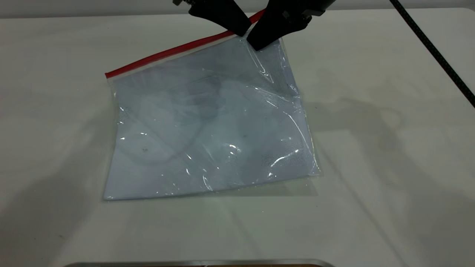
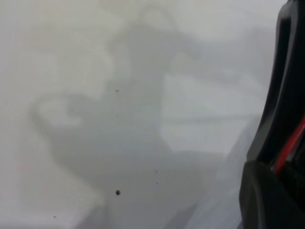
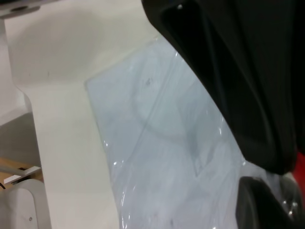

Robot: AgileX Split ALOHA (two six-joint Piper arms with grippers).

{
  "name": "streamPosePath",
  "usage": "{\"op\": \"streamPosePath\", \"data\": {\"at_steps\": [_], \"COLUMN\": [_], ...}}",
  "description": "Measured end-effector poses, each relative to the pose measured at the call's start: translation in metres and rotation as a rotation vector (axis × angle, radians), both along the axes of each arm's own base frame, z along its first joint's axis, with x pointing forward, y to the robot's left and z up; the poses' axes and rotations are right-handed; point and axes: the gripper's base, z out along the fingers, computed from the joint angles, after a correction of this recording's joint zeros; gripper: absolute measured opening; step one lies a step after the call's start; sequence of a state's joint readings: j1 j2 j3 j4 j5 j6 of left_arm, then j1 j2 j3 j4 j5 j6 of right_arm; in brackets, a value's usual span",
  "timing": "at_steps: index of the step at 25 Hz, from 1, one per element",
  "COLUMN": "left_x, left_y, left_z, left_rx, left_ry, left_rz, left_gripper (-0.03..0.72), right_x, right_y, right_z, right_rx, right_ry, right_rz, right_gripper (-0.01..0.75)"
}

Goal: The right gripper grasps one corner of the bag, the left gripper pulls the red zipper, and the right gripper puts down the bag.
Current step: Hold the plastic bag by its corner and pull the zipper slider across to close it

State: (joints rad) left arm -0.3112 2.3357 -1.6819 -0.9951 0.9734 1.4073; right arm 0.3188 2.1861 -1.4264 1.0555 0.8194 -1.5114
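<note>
The bag [image 1: 207, 126], a clear pouch with pale bluish sheets inside, lies on the white table [image 1: 378, 178]. Its far right corner is raised. The red zipper [image 1: 167, 52] runs along its far edge. My right gripper [image 1: 258, 45] is shut on the corner of the bag where the red strip ends. In the right wrist view the plastic [image 3: 162, 138] passes between its fingers [image 3: 257, 95]. My left gripper [image 1: 242, 32] is right beside it, with its tip on the red strip. In the left wrist view the red strip [image 2: 291, 145] sits between the black fingers [image 2: 267, 200]. The slider tab is hidden.
The right arm's black braided cable [image 1: 430, 44] crosses the table's far right. A metal rim [image 1: 200, 262] shows at the near edge. The right wrist view shows the table's edge [image 3: 33, 109] beyond the bag.
</note>
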Motion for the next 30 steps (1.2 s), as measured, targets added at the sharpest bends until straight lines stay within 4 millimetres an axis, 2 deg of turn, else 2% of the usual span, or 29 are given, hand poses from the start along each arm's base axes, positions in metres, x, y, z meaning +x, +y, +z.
{"op": "streamPosePath", "data": {"at_steps": [3, 7, 12, 18, 23, 30], "left_x": [0.002, 0.008, 0.017, 0.024, 0.027, 0.025], "left_y": [0.004, 0.019, 0.047, 0.084, 0.113, 0.137], "left_z": [0.000, 0.001, -0.002, -0.010, -0.016, -0.022], "left_rx": [0.000, 0.008, 0.056, 0.181, 0.299, 0.447], "left_ry": [-0.001, -0.007, -0.012, 0.009, 0.039, 0.096], "left_rz": [0.005, 0.029, 0.064, 0.116, 0.164, 0.214], "left_gripper": [0.053, 0.053, 0.053, 0.057, 0.060, 0.067], "right_x": [0.001, 0.006, 0.011, 0.017, 0.019, 0.019], "right_y": [-0.006, -0.016, -0.028, -0.039, -0.041, -0.041], "right_z": [0.006, 0.016, 0.029, 0.036, 0.040, 0.043], "right_rx": [0.020, 0.084, 0.168, 0.248, 0.280, 0.290], "right_ry": [-0.002, -0.007, -0.019, -0.035, -0.055, -0.061], "right_rz": [-0.009, -0.029, -0.056, -0.093, -0.105, -0.102], "right_gripper": [0.034, 0.034, 0.034, 0.034, 0.034, 0.034]}}
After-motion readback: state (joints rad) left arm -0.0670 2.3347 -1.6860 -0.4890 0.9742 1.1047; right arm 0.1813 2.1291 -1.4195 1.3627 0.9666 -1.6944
